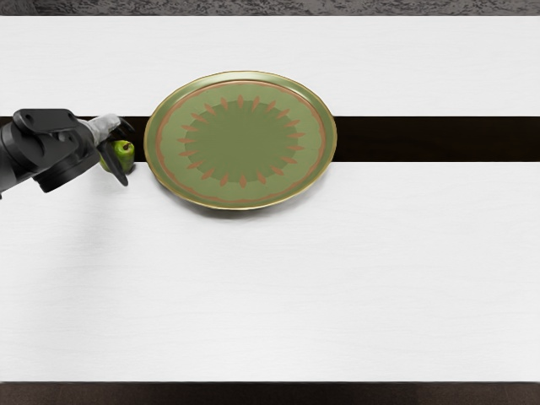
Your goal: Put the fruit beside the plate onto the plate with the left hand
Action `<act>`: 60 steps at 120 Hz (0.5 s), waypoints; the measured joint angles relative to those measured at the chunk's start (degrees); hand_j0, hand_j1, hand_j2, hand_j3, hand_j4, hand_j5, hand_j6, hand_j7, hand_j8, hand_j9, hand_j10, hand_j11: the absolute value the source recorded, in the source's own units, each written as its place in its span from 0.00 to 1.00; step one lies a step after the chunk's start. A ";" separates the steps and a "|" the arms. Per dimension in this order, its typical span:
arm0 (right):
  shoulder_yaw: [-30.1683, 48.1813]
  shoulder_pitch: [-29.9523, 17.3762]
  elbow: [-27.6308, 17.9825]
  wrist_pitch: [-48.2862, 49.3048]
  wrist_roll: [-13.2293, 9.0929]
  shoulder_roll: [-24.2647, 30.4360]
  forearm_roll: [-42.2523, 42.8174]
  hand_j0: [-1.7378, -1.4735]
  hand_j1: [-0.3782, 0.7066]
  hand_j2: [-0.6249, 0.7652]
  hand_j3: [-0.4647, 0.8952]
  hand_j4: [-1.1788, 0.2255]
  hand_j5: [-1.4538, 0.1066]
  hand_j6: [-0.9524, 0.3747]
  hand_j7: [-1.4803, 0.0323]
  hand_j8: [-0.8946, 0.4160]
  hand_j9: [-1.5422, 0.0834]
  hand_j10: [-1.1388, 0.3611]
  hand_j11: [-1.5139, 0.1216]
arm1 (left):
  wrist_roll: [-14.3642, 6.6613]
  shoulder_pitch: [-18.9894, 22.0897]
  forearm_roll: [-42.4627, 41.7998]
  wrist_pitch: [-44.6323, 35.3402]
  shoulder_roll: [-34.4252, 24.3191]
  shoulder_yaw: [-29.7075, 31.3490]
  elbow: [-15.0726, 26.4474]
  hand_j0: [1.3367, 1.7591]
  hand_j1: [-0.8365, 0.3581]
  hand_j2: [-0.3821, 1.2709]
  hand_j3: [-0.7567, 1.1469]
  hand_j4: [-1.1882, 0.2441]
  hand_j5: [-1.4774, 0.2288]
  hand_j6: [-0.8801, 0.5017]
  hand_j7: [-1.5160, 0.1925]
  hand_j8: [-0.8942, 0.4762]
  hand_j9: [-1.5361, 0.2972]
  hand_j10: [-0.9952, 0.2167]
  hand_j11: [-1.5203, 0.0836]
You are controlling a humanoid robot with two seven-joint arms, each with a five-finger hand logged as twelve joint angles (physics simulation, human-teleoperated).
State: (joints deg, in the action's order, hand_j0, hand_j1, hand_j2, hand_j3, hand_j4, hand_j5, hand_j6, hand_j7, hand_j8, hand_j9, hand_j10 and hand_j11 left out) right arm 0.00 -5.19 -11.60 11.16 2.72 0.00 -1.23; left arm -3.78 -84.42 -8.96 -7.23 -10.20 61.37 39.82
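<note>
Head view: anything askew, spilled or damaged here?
Nothing stands out. The plate lies flat and whole on the table, across its dark band. The green fruit sits on the table just off the plate's left edge, with the left hand at it. No spill or damage shows.

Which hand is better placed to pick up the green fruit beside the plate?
The left hand. It is right at the green fruit, which lies just left of the plate. The right hand is not in view at all.

Bright even overhead light; table (337,278) near-overexposed; soft shadow below plate (240,139) rim; render sharp.
</note>
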 joint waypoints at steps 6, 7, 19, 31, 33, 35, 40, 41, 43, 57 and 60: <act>0.00 0.00 0.00 0.00 0.00 0.00 0.00 0.30 0.04 0.45 0.34 0.83 0.92 0.71 0.97 0.67 0.94 0.75 0.91 | 0.00 -0.04 -0.04 0.00 -0.08 0.03 0.00 0.76 0.73 0.26 0.40 0.65 0.67 0.45 0.69 0.46 0.65 0.60 0.74; 0.00 0.00 0.00 0.00 0.00 0.00 0.00 0.30 0.04 0.45 0.34 0.83 0.92 0.71 0.97 0.67 0.94 0.75 0.91 | 0.00 -0.04 -0.04 0.00 -0.04 0.03 0.00 0.76 0.73 0.26 0.40 0.64 0.67 0.44 0.69 0.46 0.65 0.60 0.73; 0.00 0.00 0.00 0.00 0.00 0.00 0.00 0.30 0.04 0.45 0.34 0.83 0.92 0.71 0.97 0.67 0.94 0.75 0.91 | -0.01 -0.04 -0.07 0.01 -0.09 0.10 0.00 0.76 0.72 0.27 0.40 0.64 0.66 0.44 0.68 0.45 0.64 0.59 0.73; 0.00 0.00 0.00 0.00 0.00 0.00 0.00 0.30 0.04 0.45 0.34 0.83 0.92 0.71 0.97 0.67 0.94 0.75 0.91 | -0.02 -0.04 -0.09 0.02 -0.03 0.18 0.00 0.76 0.71 0.27 0.40 0.63 0.65 0.43 0.67 0.45 0.64 0.59 0.72; 0.00 0.00 0.00 0.00 0.00 0.00 0.00 0.30 0.04 0.45 0.34 0.83 0.92 0.71 0.97 0.67 0.94 0.75 0.91 | -0.03 -0.04 -0.09 0.01 -0.01 0.20 0.00 0.76 0.71 0.27 0.40 0.63 0.65 0.43 0.67 0.45 0.64 0.59 0.72; 0.00 0.00 0.00 0.00 0.00 0.00 0.00 0.30 0.04 0.45 0.34 0.83 0.92 0.71 0.97 0.67 0.94 0.75 0.91 | -0.05 -0.04 -0.09 0.00 0.00 0.22 0.00 0.76 0.71 0.27 0.40 0.63 0.65 0.43 0.67 0.44 0.64 0.59 0.72; 0.00 0.00 0.00 0.00 0.00 0.00 0.00 0.30 0.04 0.45 0.34 0.83 0.92 0.71 0.97 0.67 0.94 0.75 0.91 | -0.11 -0.04 -0.09 -0.02 -0.01 0.28 0.00 0.76 0.71 0.27 0.40 0.63 0.65 0.43 0.67 0.44 0.64 0.58 0.72; 0.00 0.00 0.00 0.00 0.00 0.00 0.00 0.30 0.04 0.45 0.34 0.83 0.92 0.71 0.97 0.67 0.94 0.75 0.91 | -0.12 -0.04 -0.09 -0.02 -0.05 0.29 0.00 0.76 0.71 0.27 0.40 0.63 0.65 0.43 0.67 0.44 0.64 0.58 0.72; 0.00 0.00 0.00 0.00 0.00 0.00 0.00 0.30 0.04 0.45 0.34 0.83 0.92 0.71 0.97 0.67 0.94 0.75 0.91 | -0.14 -0.04 -0.09 -0.03 -0.01 0.31 0.00 0.76 0.71 0.27 0.40 0.63 0.65 0.43 0.67 0.44 0.63 0.58 0.72; 0.00 0.00 0.00 0.00 0.00 0.00 0.00 0.30 0.04 0.45 0.34 0.83 0.92 0.71 0.97 0.67 0.94 0.75 0.91 | -0.22 -0.04 -0.48 -0.05 0.00 0.66 0.05 0.76 0.70 0.27 0.40 0.63 0.64 0.43 0.67 0.44 0.63 0.58 0.71; 0.00 0.00 0.00 0.00 0.00 0.00 0.00 0.30 0.04 0.45 0.34 0.83 0.92 0.71 0.97 0.67 0.94 0.75 0.91 | -0.23 -0.04 -0.59 -0.05 0.00 0.76 0.06 0.76 0.70 0.27 0.40 0.63 0.64 0.43 0.67 0.44 0.63 0.58 0.71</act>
State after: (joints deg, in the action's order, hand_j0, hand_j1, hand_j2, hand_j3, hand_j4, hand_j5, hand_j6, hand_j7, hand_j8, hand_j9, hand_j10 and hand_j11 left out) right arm 0.00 -5.19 -11.60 11.16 2.72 0.00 -1.23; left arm -4.01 -84.46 -9.55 -7.29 -10.20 62.13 39.87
